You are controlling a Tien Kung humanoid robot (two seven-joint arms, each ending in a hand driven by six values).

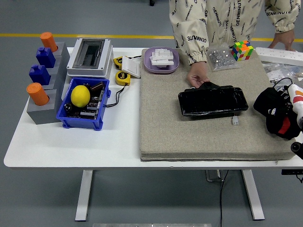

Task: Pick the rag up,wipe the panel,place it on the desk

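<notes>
The black glossy panel (213, 101) lies flat in the middle of the grey felt mat (165, 123). A person's hand (197, 77) rests at the panel's far left edge, on a small dark bump (209, 85) that may be cloth. My right hand (276, 113), black with red and white marks, hangs over the mat's right edge, a short gap right of the panel. It reads as one dark mass, so whether a dark rag is in it does not show. No separate rag is visible. My left arm is out of view.
A Rubik's cube (242, 50) and a clear bag (220, 57) sit at the mat's far edge, a purple tray (162, 60) to their left. On the table's left stand a blue bin (85, 104) with a lemon, a grey box (90, 57) and a block rack (41, 80).
</notes>
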